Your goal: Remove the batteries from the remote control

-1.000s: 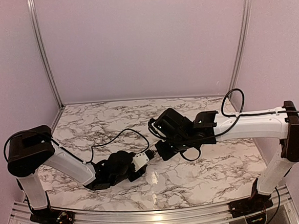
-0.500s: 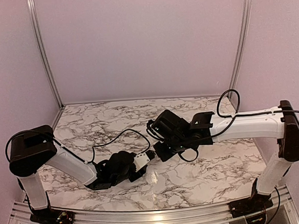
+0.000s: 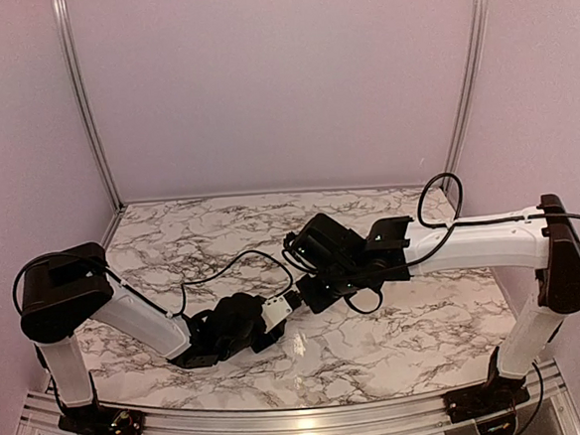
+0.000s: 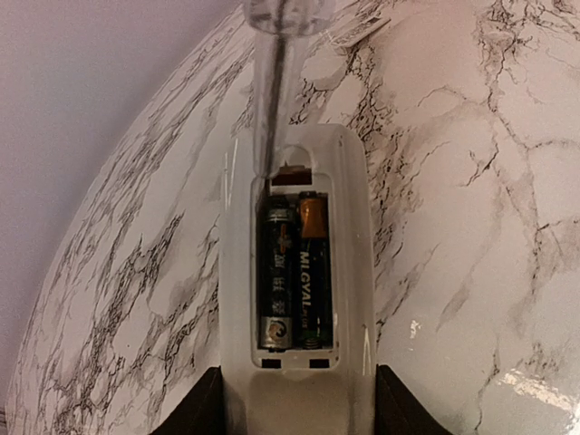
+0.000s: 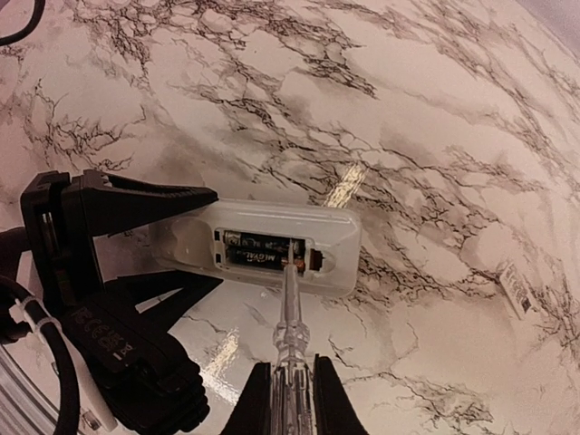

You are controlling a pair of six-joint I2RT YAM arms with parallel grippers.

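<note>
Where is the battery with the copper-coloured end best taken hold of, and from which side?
The dark cylindrical battery lies sunk in the slim white plastic remote, its twin alongside; so probably its copper end, pried up, from the open face.

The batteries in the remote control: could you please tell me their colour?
The batteries are black, one with an orange end; clearest in the left wrist view.

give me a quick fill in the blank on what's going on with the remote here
The remote control is clamped by the ___ arm.
The batteries seated inside it number ___.
The right gripper grips a clear-handled ___.
Missing: left; two; screwdriver.
</note>
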